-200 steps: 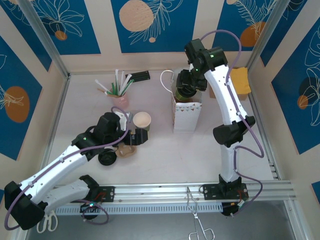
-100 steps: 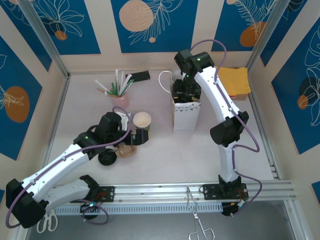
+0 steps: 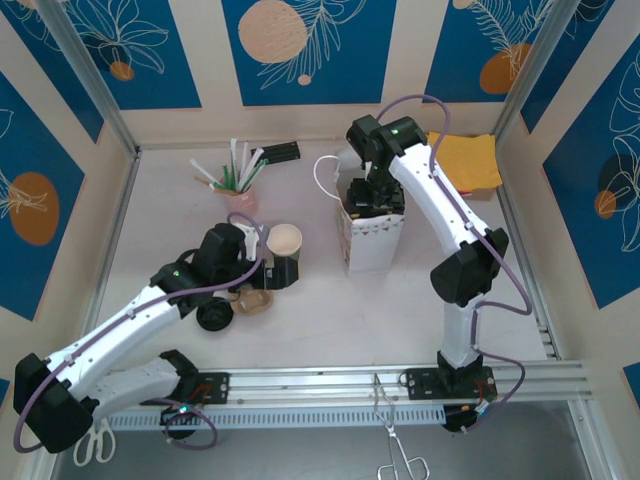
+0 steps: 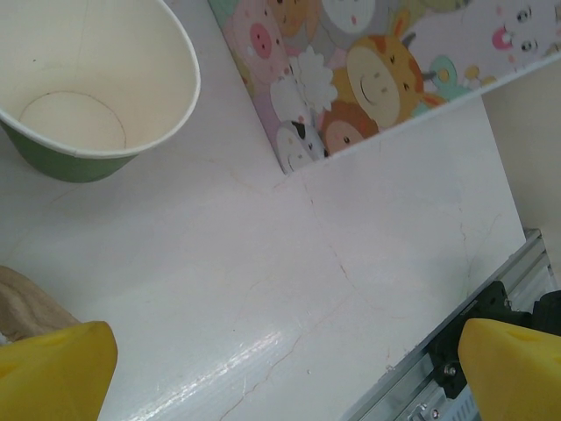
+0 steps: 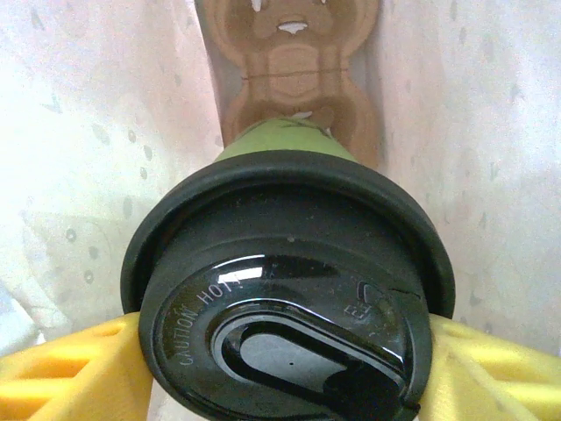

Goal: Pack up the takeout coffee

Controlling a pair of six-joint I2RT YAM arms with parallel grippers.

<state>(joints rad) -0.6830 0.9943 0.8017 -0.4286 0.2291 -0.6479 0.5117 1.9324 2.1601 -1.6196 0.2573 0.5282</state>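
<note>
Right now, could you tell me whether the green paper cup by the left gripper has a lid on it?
No, the green paper cup stands open, its empty inside plain in the left wrist view.

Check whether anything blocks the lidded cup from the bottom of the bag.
Nothing visible does. The right gripper holds the lidded cup inside the bag, between its white walls. Below lies a brown cardboard carrier, likely its seat, not an obstacle. The spot directly under the cup is hidden.

top: high, looking down; left wrist: near table (image 4: 351, 263); right wrist: inside bag (image 5: 88, 132); bag shared
</note>
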